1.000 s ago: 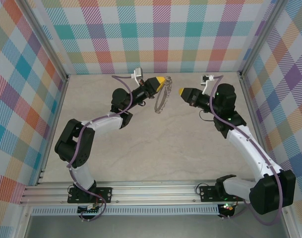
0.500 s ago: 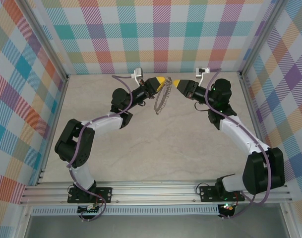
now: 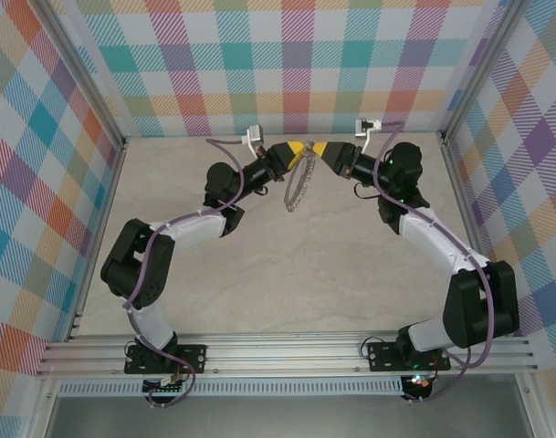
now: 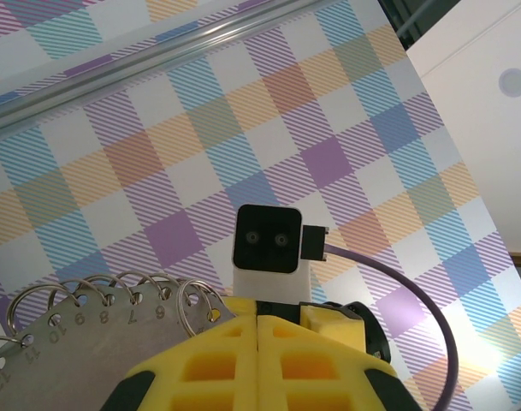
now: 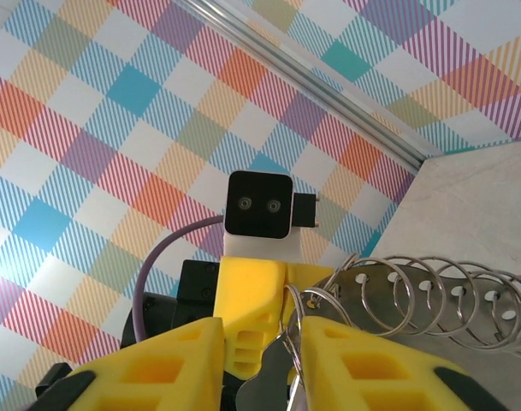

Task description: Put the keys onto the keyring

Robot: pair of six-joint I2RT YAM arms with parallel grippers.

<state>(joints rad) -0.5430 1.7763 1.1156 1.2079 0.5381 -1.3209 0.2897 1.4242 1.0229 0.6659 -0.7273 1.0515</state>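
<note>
My left gripper [image 3: 300, 148] is raised at the back of the table and shut on the rim of the keyring [image 3: 296, 187], a grey hoop fringed with silvery wire loops that hangs below it. In the left wrist view the yellow fingers [image 4: 209, 360] are pressed together beside the numbered hoop plate [image 4: 80, 342]. My right gripper [image 3: 320, 150] meets the left tip to tip. Its fingers [image 5: 157, 368] are part open and hold no key, with the hoop's nearest loops [image 5: 328, 295] between and just beyond them. The hoop plate [image 5: 431, 317] extends to the right.
The checked back wall [image 3: 296, 64] stands close behind both grippers. Checked side walls with aluminium posts [image 3: 456, 173] close in the beige table [image 3: 287, 274]. Both arms arch up from their bases at the near rail.
My right gripper has swung left and towards the back wall, closing the gap until its tip meets the left gripper and the keyring. The left arm and hoop have stayed still.
</note>
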